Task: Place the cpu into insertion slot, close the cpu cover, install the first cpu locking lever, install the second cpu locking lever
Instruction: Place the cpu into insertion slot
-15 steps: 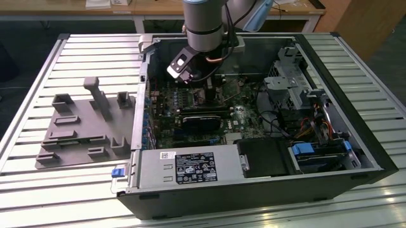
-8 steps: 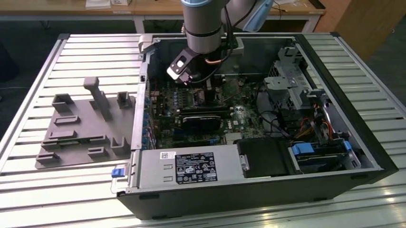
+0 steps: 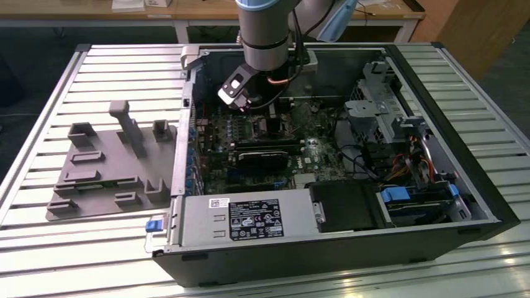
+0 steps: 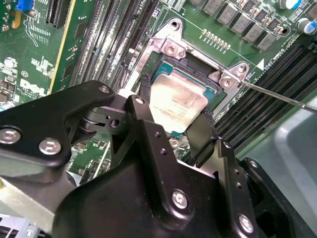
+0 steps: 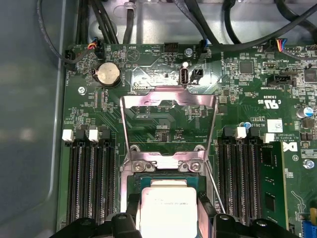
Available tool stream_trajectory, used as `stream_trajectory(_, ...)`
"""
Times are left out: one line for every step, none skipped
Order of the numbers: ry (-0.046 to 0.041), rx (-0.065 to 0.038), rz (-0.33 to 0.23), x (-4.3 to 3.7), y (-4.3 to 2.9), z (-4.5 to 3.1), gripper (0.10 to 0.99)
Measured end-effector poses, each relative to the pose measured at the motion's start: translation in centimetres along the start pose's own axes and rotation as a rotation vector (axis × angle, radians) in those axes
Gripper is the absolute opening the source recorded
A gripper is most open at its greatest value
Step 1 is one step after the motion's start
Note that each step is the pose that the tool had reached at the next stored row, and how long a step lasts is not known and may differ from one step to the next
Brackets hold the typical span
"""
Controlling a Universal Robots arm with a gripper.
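In both wrist views my gripper (image 4: 173,111) is shut on the cpu (image 4: 176,101), a pale silvery square chip with a black finger (image 4: 142,96) against one edge and another against the opposite edge. The cpu (image 5: 166,210) lies in or just above the insertion slot (image 4: 171,49), whose silvery rim and screws show around it on the green board. The cpu cover (image 5: 168,101), a thin metal frame with a large window, is swung open away from the slot. A thin locking lever (image 4: 277,96) sticks out beside the socket. In the exterior view the gripper (image 3: 248,99) reaches down into the computer case.
Long black memory slots (image 5: 91,183) flank the socket on both sides. A round coin battery (image 5: 107,74) and cables (image 5: 101,20) lie beyond the cover. The open case (image 3: 463,124) holds drive bays and a power supply (image 3: 248,220). A grey fixture plate (image 3: 108,174) sits outside on the slatted table.
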State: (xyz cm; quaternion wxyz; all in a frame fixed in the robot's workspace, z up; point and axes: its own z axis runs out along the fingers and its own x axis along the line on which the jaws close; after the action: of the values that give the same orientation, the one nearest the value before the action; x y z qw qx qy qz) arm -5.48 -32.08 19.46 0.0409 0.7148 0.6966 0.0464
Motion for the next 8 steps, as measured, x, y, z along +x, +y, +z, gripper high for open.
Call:
stream_trajectory(0.0004,0.000,-0.003,0.01,-0.01,0.03,0.537)
stream_trajectory(0.0009,0.000,-0.006,0.03,-0.01,0.06,0.537)
stream_trajectory(0.0014,0.000,-0.009,0.04,-0.01,0.09,0.537)
stream_trajectory(0.0018,0.000,-0.014,0.05,-0.02,0.11,0.537)
stream_trajectory(0.0023,0.000,-0.018,0.05,-0.02,0.14,0.537)
stream_trajectory(0.0027,0.000,-0.022,0.05,-0.03,0.16,0.537)
stream_trajectory(0.0031,0.000,-0.024,0.05,-0.04,0.19,0.537)
stream_trajectory(0.0032,0.000,-0.025,0.05,-0.04,0.22,0.537)
